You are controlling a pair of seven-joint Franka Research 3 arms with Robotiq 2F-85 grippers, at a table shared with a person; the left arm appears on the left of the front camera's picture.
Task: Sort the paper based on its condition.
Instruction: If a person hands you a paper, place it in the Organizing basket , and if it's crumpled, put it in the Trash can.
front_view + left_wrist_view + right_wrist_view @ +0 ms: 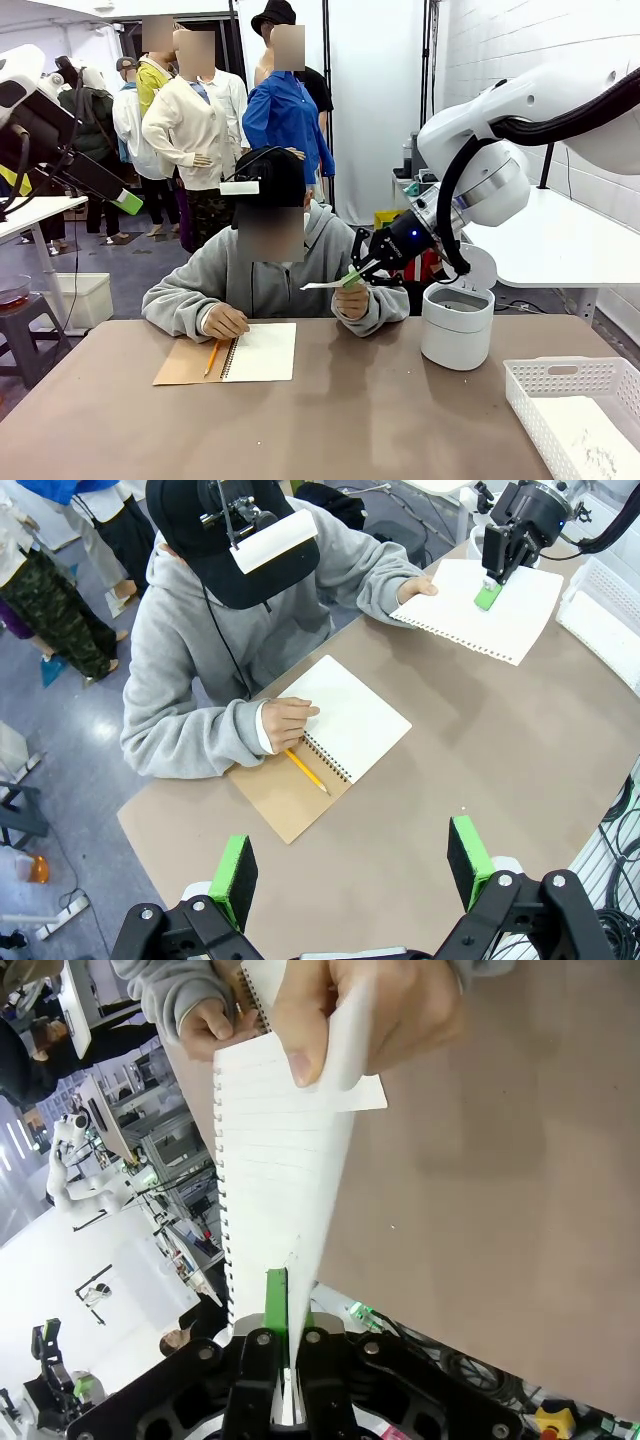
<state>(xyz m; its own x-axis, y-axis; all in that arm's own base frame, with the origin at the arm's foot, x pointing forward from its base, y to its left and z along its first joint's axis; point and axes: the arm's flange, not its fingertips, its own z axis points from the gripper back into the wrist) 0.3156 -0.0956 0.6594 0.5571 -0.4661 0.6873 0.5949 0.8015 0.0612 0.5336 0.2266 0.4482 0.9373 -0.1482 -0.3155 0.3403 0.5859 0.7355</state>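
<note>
A loose white lined sheet of paper (270, 1160) is held up over the table's far side by the person's hand (340, 1020). My right gripper (285, 1310) is shut on the sheet's other edge, its green pads pressed together on it. From the front, the right gripper (350, 278) meets the paper (325, 286) just above the person's hand (351, 302). In the left wrist view the paper (500, 615) hangs between the hand and the right gripper (488, 592). My left gripper (350, 865) is open, high above the table, holding nothing.
A spiral notebook (250, 353) with a brown cover lies open before the person, a yellow pencil (212, 357) on it. A white round bin (457, 327) stands with its lid up at the right. A white slotted basket (520, 395) sits at the front right corner.
</note>
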